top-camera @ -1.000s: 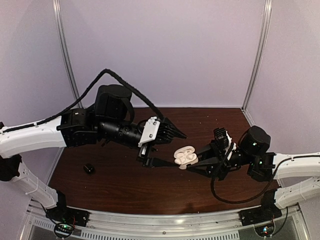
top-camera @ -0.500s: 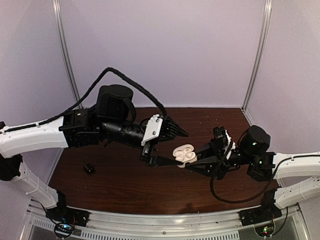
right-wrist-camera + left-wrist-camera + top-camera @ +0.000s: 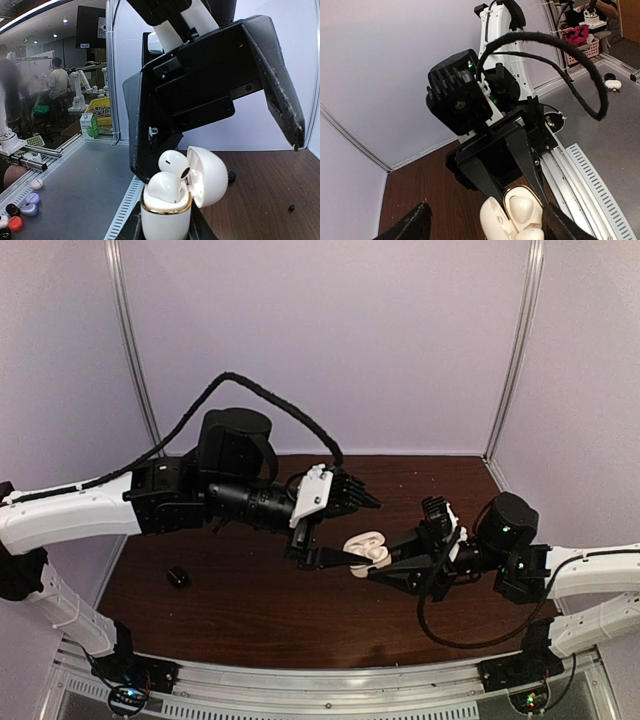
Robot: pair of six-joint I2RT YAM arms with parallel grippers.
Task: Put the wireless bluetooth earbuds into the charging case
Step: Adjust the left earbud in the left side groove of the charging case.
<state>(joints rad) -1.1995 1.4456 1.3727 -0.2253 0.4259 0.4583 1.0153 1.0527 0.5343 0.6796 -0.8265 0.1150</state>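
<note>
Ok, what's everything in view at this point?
case: one, white, lid open, held above the table
earbuds: two, white, in the case, one standing higher
black item: one, small, on the table's left side; too small to identify
table: one, dark brown
left gripper: one, black, open, fingers either side of the case
right gripper: one, black, shut on the case

- A dark brown wooden desk point(image 3: 250, 610) is enclosed by pale lilac walls point(image 3: 330, 340).
- A slotted metal rail point(image 3: 330, 690) is mounted along its near edge.
- A green-and-white carton point(image 3: 90, 125) is seen beside a yellow crate point(image 3: 102, 106).
</note>
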